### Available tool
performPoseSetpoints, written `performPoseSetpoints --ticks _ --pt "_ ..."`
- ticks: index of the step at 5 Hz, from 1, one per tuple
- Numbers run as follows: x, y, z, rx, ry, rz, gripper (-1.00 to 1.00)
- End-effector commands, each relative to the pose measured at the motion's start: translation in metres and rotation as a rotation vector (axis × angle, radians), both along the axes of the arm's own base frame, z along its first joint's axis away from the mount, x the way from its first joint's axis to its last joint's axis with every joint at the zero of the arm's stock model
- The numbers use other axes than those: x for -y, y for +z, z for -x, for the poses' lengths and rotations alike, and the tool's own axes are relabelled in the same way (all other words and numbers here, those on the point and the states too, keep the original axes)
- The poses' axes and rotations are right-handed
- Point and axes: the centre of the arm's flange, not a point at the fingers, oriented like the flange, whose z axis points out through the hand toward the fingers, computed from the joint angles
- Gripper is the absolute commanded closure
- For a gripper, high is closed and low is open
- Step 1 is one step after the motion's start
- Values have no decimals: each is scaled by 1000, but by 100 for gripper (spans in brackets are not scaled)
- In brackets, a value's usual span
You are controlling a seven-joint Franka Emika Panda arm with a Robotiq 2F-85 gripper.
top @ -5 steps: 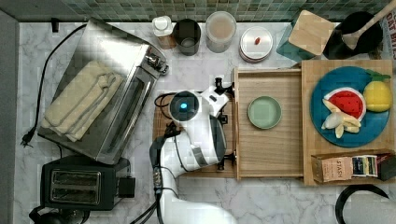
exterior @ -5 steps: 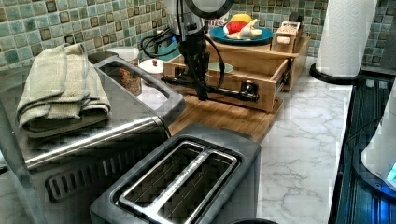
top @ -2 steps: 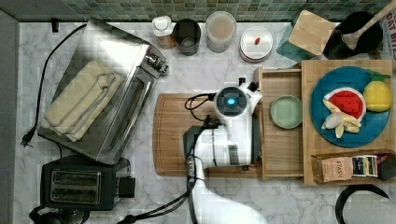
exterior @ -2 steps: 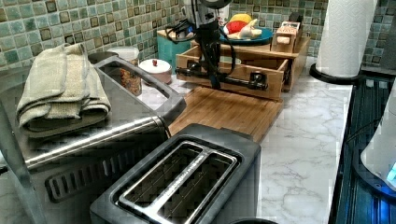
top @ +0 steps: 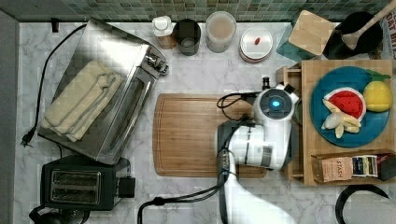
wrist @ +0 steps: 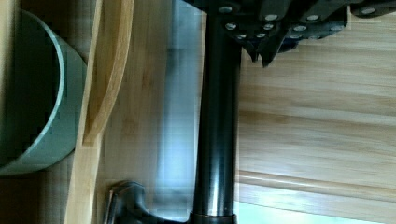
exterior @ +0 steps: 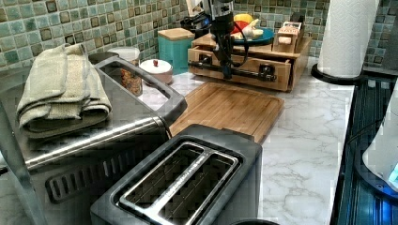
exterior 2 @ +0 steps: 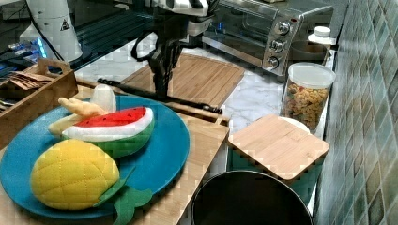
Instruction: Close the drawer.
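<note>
The drawer [top: 286,75] is pushed almost fully into the wooden box [top: 308,70]; a narrow strip of it sticks out on the top view's left side of the box. Its front [exterior: 281,79] carries a black bar handle [exterior: 248,73], which also shows as the handle [wrist: 217,121] in the wrist view. A green bowl [wrist: 42,107] lies inside the drawer, mostly under the box top. My gripper [exterior: 226,75] points down at the handle, and my gripper [wrist: 264,58] has its fingers shut together beside the bar on the cutting-board side, holding nothing. From the other side my gripper [exterior 2: 162,91] stands against the handle [exterior 2: 187,104].
A bamboo cutting board [top: 201,135] lies in front of the drawer. On the box top are a blue plate [top: 373,126] with toy fruit and a tea box [top: 345,168]. A toaster oven [top: 107,107], toaster [top: 77,186], jars [top: 220,30] and paper towel roll [exterior: 347,37] surround the area.
My arm has travelled toward the top view's right, and the drawer, pulled far out a second ago, has slid into the box with the green bowl.
</note>
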Motion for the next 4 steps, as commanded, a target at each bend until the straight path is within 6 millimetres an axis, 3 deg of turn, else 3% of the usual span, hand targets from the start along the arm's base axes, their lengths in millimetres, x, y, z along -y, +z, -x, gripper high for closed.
performPoseSetpoints --ticks 1,2,3,4 --pt "218 71 29 230 -132 82 100" --pt "219 80 35 212 -181 138 100" --pt "196 81 47 226 -170 118 100" --pt "196 81 47 226 -169 118 100"
